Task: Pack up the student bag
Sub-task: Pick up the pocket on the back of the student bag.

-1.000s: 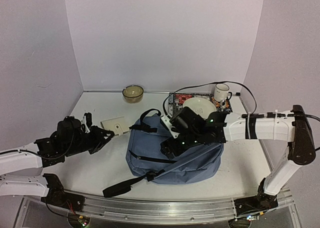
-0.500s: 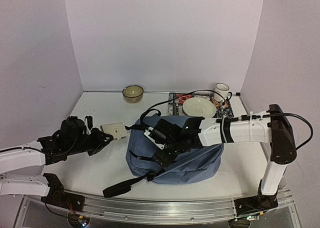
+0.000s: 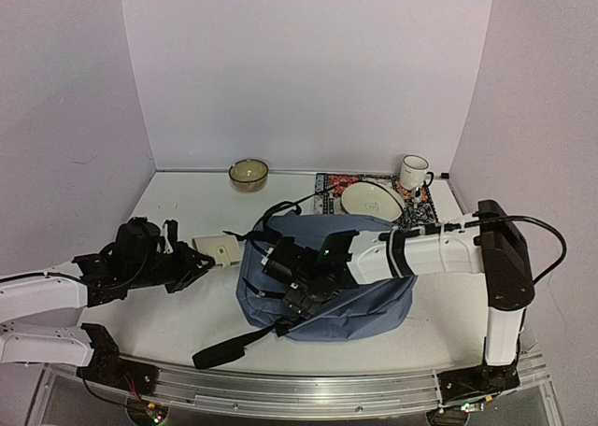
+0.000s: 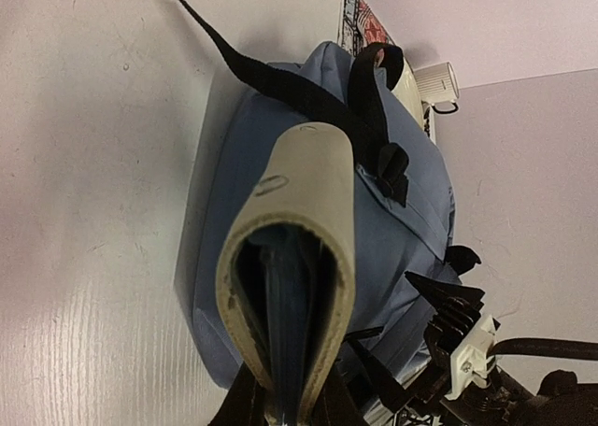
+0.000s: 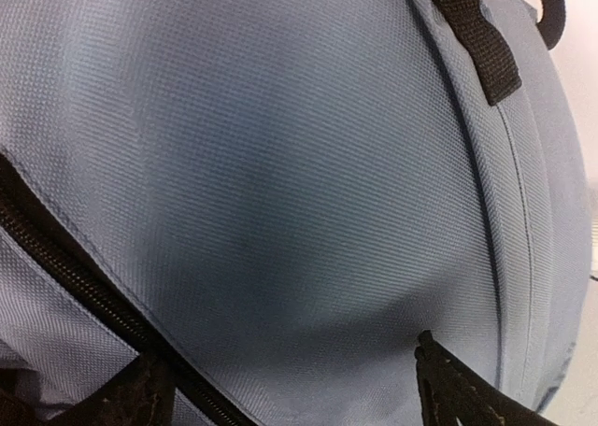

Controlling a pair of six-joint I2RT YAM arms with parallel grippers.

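One item only, a cream case (image 4: 297, 211), you pinch in the left gripper (image 3: 192, 257) beside the student bag (image 3: 369, 281). The right gripper (image 5: 290, 389) is spread over the bag, and I judge nothing is packed yet.

Rear overhead, wrist close-ups, bag (image 3: 374, 305) in all

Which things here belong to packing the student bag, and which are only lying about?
For the job: student bag, beige case held by the left gripper, right gripper open over the bag.
Lying about: bowl, plate, mug, patterned mat.
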